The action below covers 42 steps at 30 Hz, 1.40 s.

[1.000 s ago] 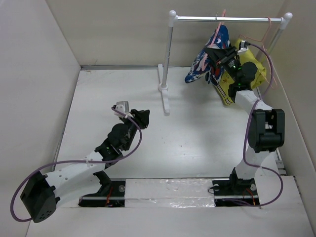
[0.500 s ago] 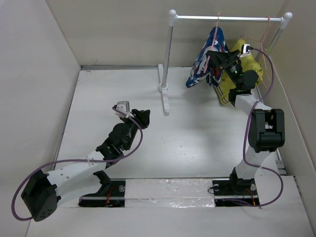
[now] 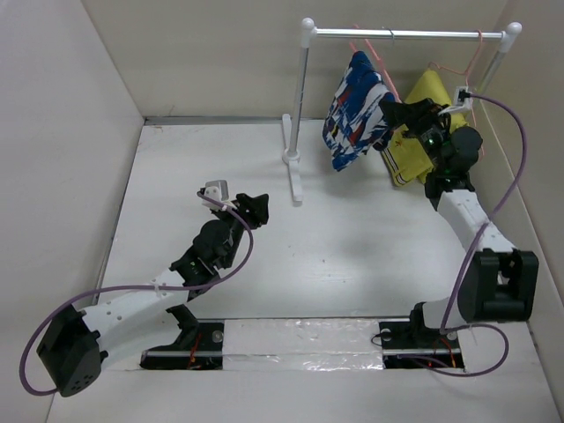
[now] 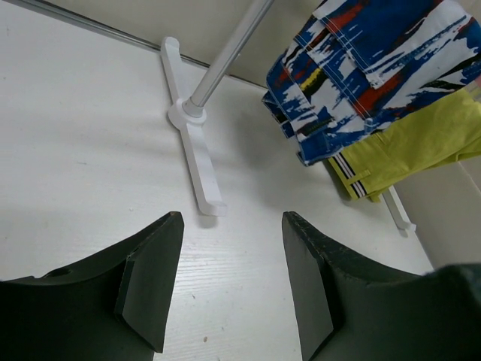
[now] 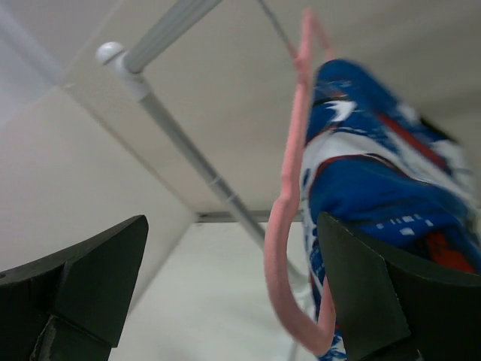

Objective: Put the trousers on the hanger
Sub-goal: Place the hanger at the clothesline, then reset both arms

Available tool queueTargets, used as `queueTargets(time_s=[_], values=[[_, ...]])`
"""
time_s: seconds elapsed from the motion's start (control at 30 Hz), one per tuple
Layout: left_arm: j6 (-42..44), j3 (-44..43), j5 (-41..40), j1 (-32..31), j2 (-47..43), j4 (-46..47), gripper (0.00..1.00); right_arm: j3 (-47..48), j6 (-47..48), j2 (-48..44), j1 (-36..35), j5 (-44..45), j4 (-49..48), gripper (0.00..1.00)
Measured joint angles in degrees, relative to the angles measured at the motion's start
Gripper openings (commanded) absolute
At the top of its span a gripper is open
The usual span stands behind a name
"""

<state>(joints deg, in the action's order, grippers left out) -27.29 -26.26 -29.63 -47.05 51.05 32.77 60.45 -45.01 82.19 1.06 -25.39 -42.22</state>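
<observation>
The blue patterned trousers [image 3: 355,110] hang draped over the pink hanger [image 3: 368,51], whose hook sits on the rack's rail [image 3: 414,33]. My right gripper [image 3: 389,113] stands open just right of the trousers, nothing clamped. In the right wrist view the hanger [image 5: 289,188] with the trousers [image 5: 383,195] passes between the wide fingers of the right gripper [image 5: 231,229], close to the right-hand one. My left gripper [image 3: 257,207] hovers open over the table, far from the rack. In its wrist view the left gripper [image 4: 233,226] is empty, and the trousers [image 4: 361,68] hang at the upper right.
A yellow garment [image 3: 416,123] with a striped hem hangs on a second pink hanger [image 3: 476,55] at the rail's right end. The rack's white post [image 3: 302,97] and foot [image 3: 293,176] stand mid-table. Walls close in on both sides.
The right gripper has opened and let go of the hanger, and its arm has drawn back to the right. The trousers have swung left along the rail. The left gripper has opened wider.
</observation>
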Motion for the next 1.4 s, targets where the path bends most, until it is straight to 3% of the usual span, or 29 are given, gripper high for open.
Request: queueTargets(time_s=[0.13,0.37,0.63,0.7,0.77,0.8,0.83,0.9,1.07,1.4], values=[[-0.17,0.0,0.02,0.28,0.35,-0.15,0.54,-2.8,10.97,-8.28,-0.81,11.65,10.4,1.0],[-0.63,0.0,0.35,0.28,0.7,0.0,0.54,-12.15,21.38,-21.42,-1.31,28.26,18.38,1.0],[-0.55,0.0,1.16,0.28,1.53,0.85,0.56,-25.59,25.18,-34.4,-6.29,30.32,20.31,0.95],[-0.55,0.0,1.11,0.28,1.68,0.79,0.56,-29.97,25.86,-37.09,-9.38,29.9,21.18,0.88],[-0.55,0.0,1.03,0.28,1.86,0.66,0.56,-33.48,26.77,-38.84,-12.2,29.4,22.73,0.73],[-0.52,0.0,0.81,0.28,1.95,0.76,0.56,-34.82,27.41,-39.6,-13.14,29.16,24.2,0.41],[-0.5,0.02,0.52,0.28,2.05,0.96,0.55,-35.89,28.15,-40.44,-13.73,28.94,25.92,0.28],[-0.48,0.11,-0.39,0.28,2.25,1.27,0.54,-36.98,28.96,-41.83,-14.43,28.72,28.57,0.12],[-1.31,0.94,-2.27,0.28,2.54,0.9,0.52,-38.56,30.69,-45.97,-16.0,28.39,32.09,0.1],[-5.68,1.03,-4.63,0.28,2.51,-5.79,0.52,-41.11,32.09,-44.92,-16.15,26.91,31.28,0.3]])
